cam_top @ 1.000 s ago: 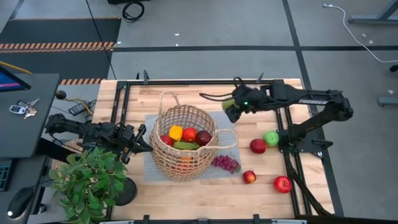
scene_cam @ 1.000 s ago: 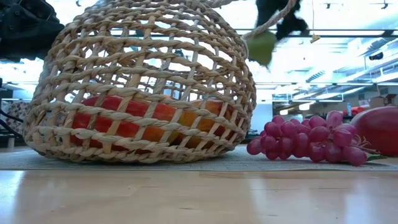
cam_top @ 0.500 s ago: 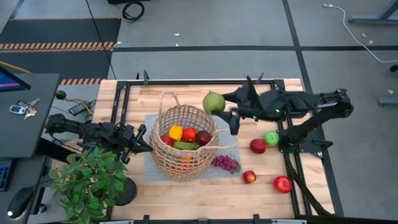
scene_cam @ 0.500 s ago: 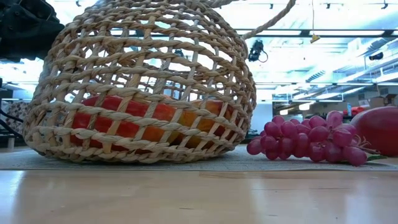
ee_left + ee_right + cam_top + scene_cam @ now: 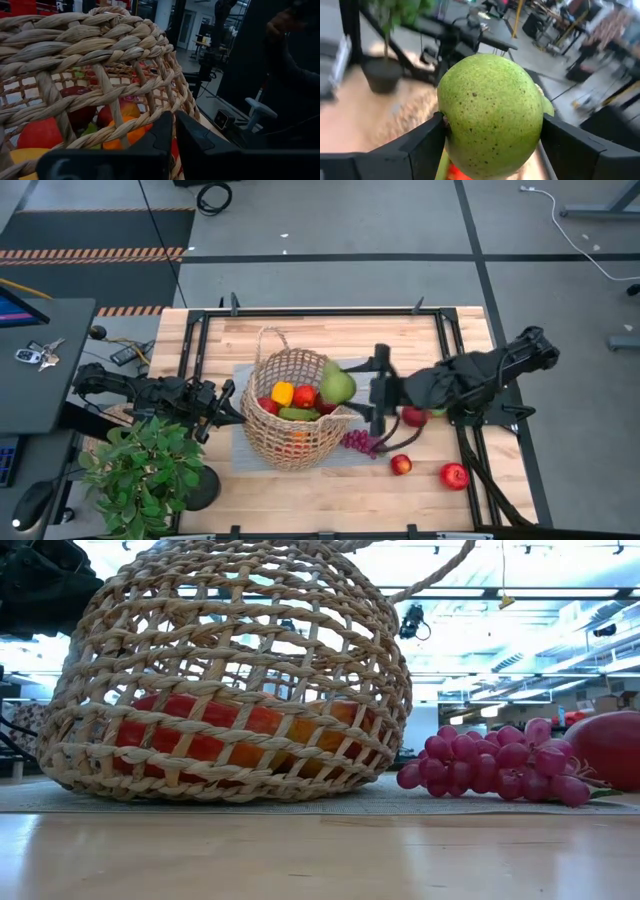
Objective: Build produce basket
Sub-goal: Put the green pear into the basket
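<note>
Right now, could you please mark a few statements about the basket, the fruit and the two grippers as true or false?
1. The right gripper holds a green pear over the basket. True.
2. The purple grapes lie inside the basket. False: they lie on the mat beside it, on the right arm's side.
3. The left gripper is shut on the basket's wicker rim. True.
4. No fruit is in the basket yet. False: a yellow bell pepper and several red and green fruits already sit inside.
5. Red apples remain on the table on the right arm's side. True.
</note>
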Available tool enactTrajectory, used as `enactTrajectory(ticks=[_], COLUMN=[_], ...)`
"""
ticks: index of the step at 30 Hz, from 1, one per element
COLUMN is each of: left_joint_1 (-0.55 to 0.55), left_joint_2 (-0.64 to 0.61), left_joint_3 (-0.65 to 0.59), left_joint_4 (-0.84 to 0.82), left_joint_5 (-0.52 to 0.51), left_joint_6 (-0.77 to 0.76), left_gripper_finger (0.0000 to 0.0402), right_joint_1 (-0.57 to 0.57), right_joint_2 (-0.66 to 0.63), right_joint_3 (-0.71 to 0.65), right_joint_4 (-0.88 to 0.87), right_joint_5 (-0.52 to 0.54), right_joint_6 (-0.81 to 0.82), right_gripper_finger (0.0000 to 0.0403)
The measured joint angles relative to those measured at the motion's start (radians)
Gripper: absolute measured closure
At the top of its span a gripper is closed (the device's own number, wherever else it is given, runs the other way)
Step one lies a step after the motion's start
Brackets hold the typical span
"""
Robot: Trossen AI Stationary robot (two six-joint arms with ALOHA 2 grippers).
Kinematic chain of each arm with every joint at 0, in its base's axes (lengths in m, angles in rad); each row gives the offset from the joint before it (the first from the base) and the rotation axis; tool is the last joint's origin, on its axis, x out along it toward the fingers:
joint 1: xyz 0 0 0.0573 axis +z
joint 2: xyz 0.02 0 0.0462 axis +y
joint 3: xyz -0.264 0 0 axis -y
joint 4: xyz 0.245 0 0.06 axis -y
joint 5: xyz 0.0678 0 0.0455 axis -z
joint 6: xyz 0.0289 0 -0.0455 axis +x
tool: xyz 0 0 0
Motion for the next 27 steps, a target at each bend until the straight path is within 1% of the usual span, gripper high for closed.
enactTrajectory(ticks=[2, 4, 6, 9, 12, 16, 20, 22, 24, 27], left_joint_1=[0.000, 0.000, 0.000, 0.000, 0.000, 0.000, 0.000, 0.000, 0.000, 0.000], left_joint_2=[0.000, 0.000, 0.000, 0.000, 0.000, 0.000, 0.000, 0.000, 0.000, 0.000], left_joint_3=[0.000, 0.000, 0.000, 0.000, 0.000, 0.000, 0.000, 0.000, 0.000, 0.000], left_joint_4=[0.000, 0.000, 0.000, 0.000, 0.000, 0.000, 0.000, 0.000, 0.000, 0.000], left_joint_5=[0.000, 0.000, 0.000, 0.000, 0.000, 0.000, 0.000, 0.000, 0.000, 0.000], left_joint_6=[0.000, 0.000, 0.000, 0.000, 0.000, 0.000, 0.000, 0.000, 0.000, 0.000], left_gripper_finger=[0.0373, 0.0371, 0.0368, 0.0366, 0.0369, 0.0374, 0.0371, 0.0368, 0.0366, 0.0368], right_joint_1=[0.002, 0.001, -0.004, -0.015, -0.035, -0.061, -0.069, -0.069, -0.068, -0.061], right_joint_2=[0.033, 0.073, 0.113, 0.170, 0.228, 0.299, 0.348, 0.354, 0.350, 0.326], right_joint_3=[0.000, 0.000, 0.000, 0.000, 0.000, 0.000, 0.000, 0.000, 0.000, 0.000], right_joint_4=[0.002, -0.002, -0.004, -0.003, -0.001, -0.004, -0.005, -0.014, -0.029, -0.035], right_joint_5=[0.003, 0.013, 0.043, 0.128, 0.246, 0.380, 0.472, 0.478, 0.462, 0.461], right_joint_6=[-0.114, -0.261, -0.411, -0.595, -0.721, -0.793, -0.790, -0.748, -0.693, -0.644], right_gripper_finger=[0.0097, 0.0097, 0.0096, 0.0096, 0.0096, 0.0096, 0.0096, 0.0096, 0.0096, 0.0096])
